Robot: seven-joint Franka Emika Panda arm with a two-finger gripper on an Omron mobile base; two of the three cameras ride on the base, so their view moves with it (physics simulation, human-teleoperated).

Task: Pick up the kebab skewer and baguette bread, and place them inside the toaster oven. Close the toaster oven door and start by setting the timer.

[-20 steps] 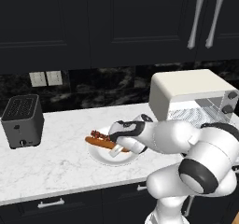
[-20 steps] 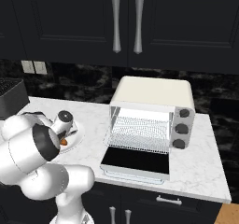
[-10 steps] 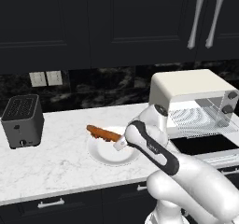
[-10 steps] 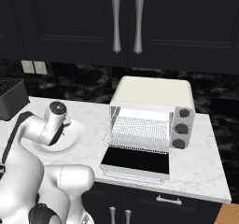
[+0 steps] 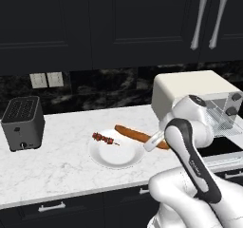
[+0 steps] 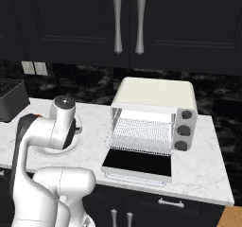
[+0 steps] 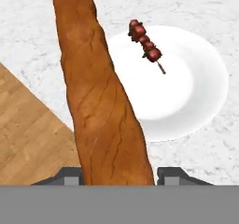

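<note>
above the plate [image 5: 116, 152], baguette bread [image 5: 137, 135] now lifted in hand [image 7: 119, 174], skewer [image 5: 105, 138] left

There is one baguette bread [image 5: 137, 136], one kebab skewer [image 5: 103, 138] and one white plate [image 5: 116, 152]. On the counter I count one toaster oven [image 6: 155, 122] with three dark knobs [image 6: 184, 129], and one black slot toaster [image 5: 23, 122]. On the wall there are two pale outlet plates [image 5: 46, 80], and the upper cabinets have two silver handles [image 6: 127, 21].
</note>
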